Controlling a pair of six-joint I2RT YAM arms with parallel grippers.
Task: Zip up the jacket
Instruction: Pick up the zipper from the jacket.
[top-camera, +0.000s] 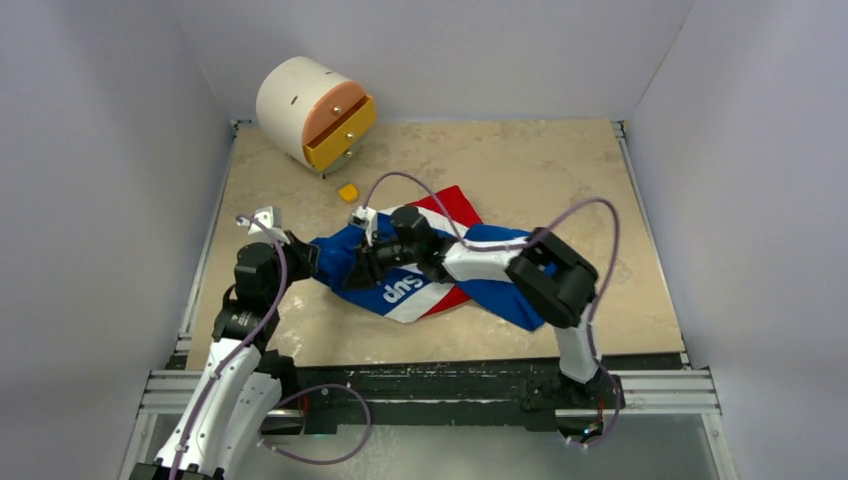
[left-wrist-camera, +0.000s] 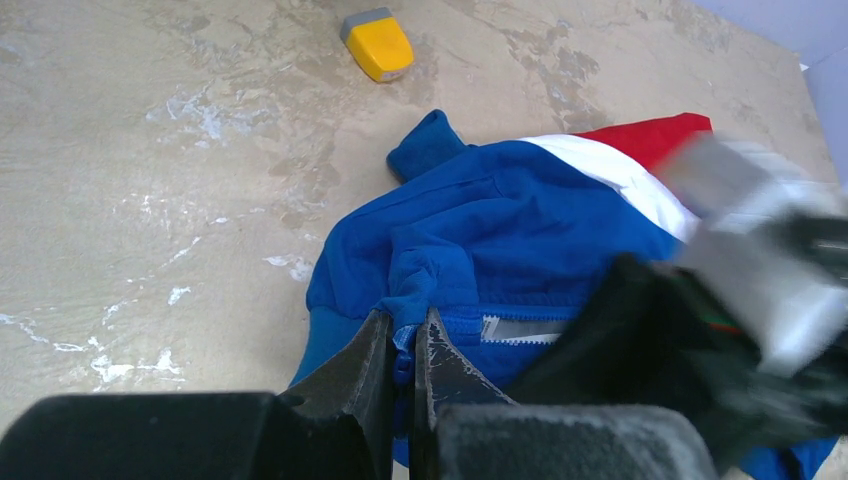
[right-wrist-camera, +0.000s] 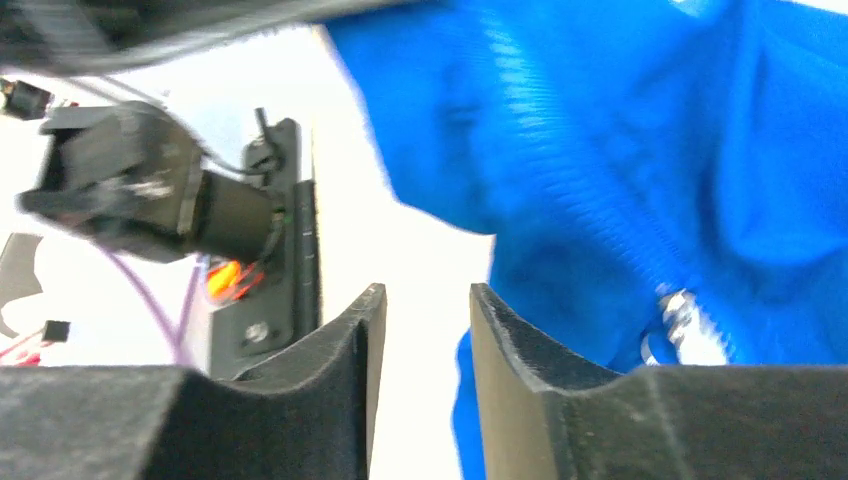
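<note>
The blue jacket (top-camera: 425, 285) with white and red panels and white lettering lies crumpled mid-table. My left gripper (left-wrist-camera: 405, 335) is shut on a fold of its blue fabric at the zipper end, at the jacket's left edge (top-camera: 325, 255). The zipper teeth and a white label (left-wrist-camera: 520, 330) show just right of the fingers. My right gripper (right-wrist-camera: 425, 310) is open and empty, low over the jacket (right-wrist-camera: 650, 150). A silver zipper pull (right-wrist-camera: 680, 320) lies right of its fingers. In the top view the right gripper (top-camera: 365, 262) sits over the jacket's left part.
A small yellow block (top-camera: 348, 191) lies beyond the jacket; it also shows in the left wrist view (left-wrist-camera: 378, 44). A white cylindrical drawer unit (top-camera: 312, 110) with a yellow drawer stands at the back left. White walls enclose the table.
</note>
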